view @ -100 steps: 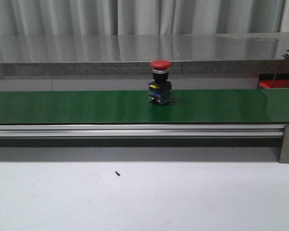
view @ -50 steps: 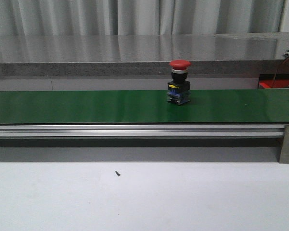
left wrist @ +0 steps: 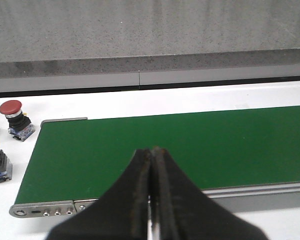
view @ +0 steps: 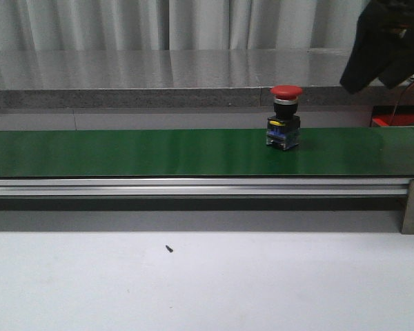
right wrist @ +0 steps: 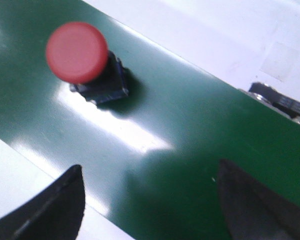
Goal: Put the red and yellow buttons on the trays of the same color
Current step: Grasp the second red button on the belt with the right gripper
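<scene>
A: Front view: low, level, facing forward across the green belt (view: 159,152).
B: Wrist views look down on it; right sits closest. All three share the belt.

- Red button (view: 286,117): upright on the green conveyor belt (view: 124,152), carried steadily rightward across the front view, from near the belt's middle a second ago to right of middle now.
- Right hand (view: 385,43): absent from both earlier front views; now in the upper right corner as a dark shape, above and to the right of the red button, not touching it.
</scene>
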`<control>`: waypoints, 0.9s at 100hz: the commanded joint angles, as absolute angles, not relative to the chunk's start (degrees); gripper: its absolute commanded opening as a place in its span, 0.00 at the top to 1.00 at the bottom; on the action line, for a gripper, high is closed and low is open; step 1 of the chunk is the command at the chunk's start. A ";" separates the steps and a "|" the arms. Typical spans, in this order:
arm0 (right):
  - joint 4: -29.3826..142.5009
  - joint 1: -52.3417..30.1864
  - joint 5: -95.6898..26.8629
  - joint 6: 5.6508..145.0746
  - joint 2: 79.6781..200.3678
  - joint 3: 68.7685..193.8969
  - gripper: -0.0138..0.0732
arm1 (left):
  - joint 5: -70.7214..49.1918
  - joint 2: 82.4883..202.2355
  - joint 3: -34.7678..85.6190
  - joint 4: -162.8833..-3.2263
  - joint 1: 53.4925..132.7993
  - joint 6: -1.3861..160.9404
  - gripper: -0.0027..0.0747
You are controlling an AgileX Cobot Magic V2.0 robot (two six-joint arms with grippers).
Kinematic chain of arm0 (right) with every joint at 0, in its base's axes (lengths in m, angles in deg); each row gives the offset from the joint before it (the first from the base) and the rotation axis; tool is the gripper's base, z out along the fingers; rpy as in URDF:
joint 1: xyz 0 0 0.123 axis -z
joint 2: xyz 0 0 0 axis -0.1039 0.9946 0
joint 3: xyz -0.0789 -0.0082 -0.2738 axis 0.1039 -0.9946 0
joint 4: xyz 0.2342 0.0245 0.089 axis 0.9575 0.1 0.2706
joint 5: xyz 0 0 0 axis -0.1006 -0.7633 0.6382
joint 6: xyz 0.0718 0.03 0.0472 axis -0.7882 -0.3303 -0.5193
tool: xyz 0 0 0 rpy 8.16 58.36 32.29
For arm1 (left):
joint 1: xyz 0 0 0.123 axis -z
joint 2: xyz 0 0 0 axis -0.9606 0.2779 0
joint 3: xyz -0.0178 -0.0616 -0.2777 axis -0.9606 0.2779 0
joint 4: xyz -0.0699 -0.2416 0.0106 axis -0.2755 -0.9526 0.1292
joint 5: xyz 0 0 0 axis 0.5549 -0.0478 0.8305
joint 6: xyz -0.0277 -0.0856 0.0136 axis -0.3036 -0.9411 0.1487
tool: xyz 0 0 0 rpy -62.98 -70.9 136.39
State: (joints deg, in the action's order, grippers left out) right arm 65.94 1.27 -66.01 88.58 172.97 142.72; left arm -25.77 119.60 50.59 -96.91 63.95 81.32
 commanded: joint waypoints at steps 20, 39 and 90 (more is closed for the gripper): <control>67.97 -1.67 -59.69 89.28 173.90 144.95 0.21 | -22.53 119.54 49.00 -98.87 64.18 81.30 0.99; 69.35 -1.73 -59.83 89.28 177.12 147.76 0.21 | -22.53 119.54 49.00 -98.87 64.18 81.30 0.99; 69.82 -0.60 -61.08 88.12 180.68 151.62 0.56 | -22.53 119.54 49.00 -98.87 64.18 81.30 0.99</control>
State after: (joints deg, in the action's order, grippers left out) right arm 67.95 -1.58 -61.48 88.10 183.12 148.59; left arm -25.77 119.60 50.59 -96.91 63.95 81.32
